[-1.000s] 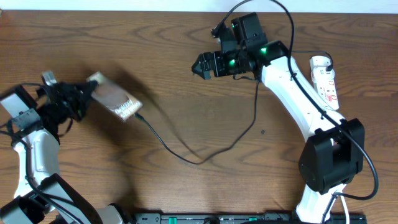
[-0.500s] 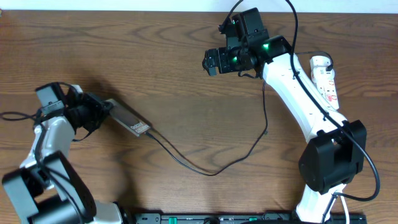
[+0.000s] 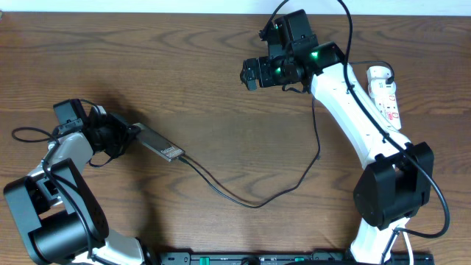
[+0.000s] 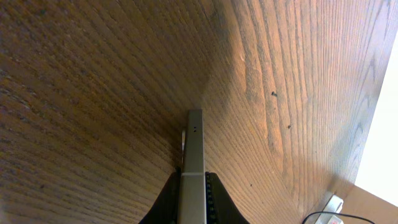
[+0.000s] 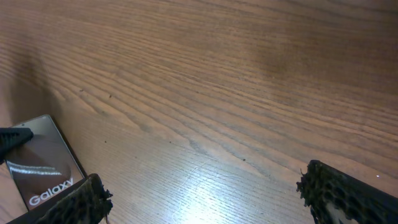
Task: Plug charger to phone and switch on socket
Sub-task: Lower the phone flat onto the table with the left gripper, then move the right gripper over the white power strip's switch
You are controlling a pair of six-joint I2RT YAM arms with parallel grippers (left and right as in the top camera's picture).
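Note:
The phone [image 3: 156,143] lies low over the table at the left, turned almost onto its edge. My left gripper [image 3: 126,134] is shut on its left end. In the left wrist view the phone [image 4: 193,149] stands edge-on between the jaws of the left gripper [image 4: 193,182]. The charger [image 3: 254,205] runs from the phone's right end in a loop across the table and up behind the right arm; its tip appears seated in the phone. My right gripper [image 3: 250,73] hovers open and empty at the upper middle. Its view shows the phone's "Galaxy" face [image 5: 40,168]. The socket [image 3: 384,96] lies at the right edge.
The right arm's white links [image 3: 353,125] reach from the base at the lower right across the socket's side. A dark rail [image 3: 294,258] runs along the front edge. The socket's corner shows in the left wrist view [image 4: 329,205].
My left gripper has brought the phone down and to the right, from raised and face-up to low and nearly edge-on. The cable loop shifted right. The right gripper moved slightly right, then stayed.

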